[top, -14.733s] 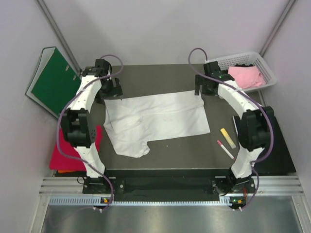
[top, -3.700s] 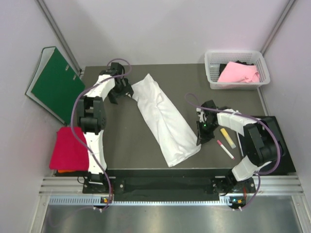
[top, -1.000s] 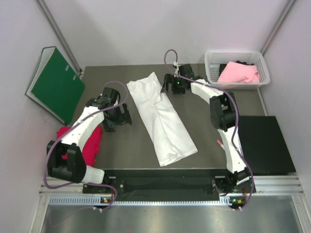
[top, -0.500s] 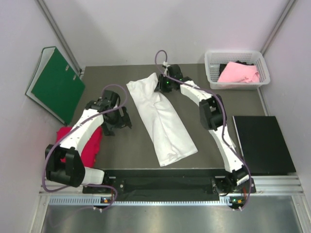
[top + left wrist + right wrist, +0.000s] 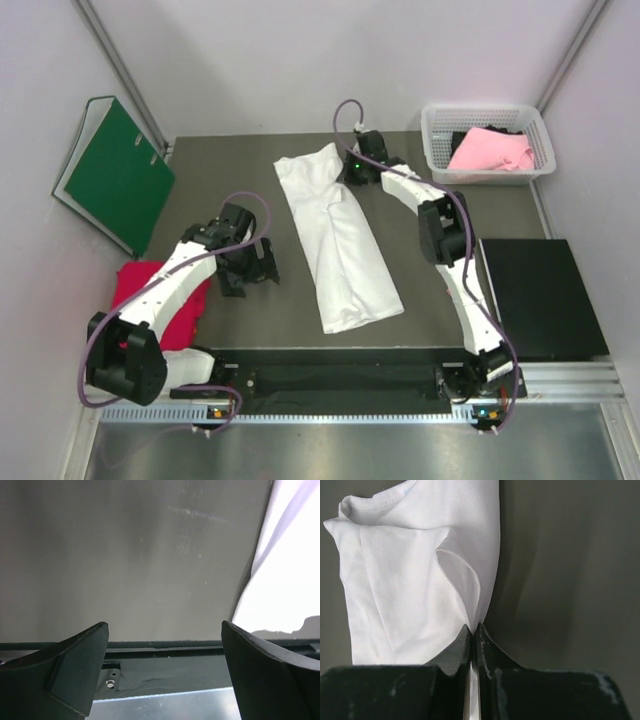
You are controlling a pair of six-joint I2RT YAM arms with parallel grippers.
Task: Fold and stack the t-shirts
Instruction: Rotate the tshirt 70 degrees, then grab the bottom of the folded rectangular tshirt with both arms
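**A:** From above, where does the work stand?

**B:** The white t-shirt lies as a long narrow strip down the middle of the table, apparently folded lengthwise. The right gripper is at the strip's far end, on its right-hand edge. The left gripper hangs over bare table just left of the strip, clear of the cloth.

**A:** And the other shirts?

**B:** The red t-shirt sits at the table's left edge, partly under the left arm. The pink t-shirt is bunched in the basket at the far right corner. I can't make out an orange one.

**A:** Left wrist view?

**B:** The fingers are spread wide with nothing between them, and white cloth shows off to the right.

**A:** Right wrist?

**B:** The jaws are pinched tight on the white t-shirt's edge, with a loose fold bulging just above.

**A:** So how far along is it?

**B:** Early, I'd judge. One shirt is half folded and needs its crosswise folds. The pink one is untouched, and I can't confirm any stack.
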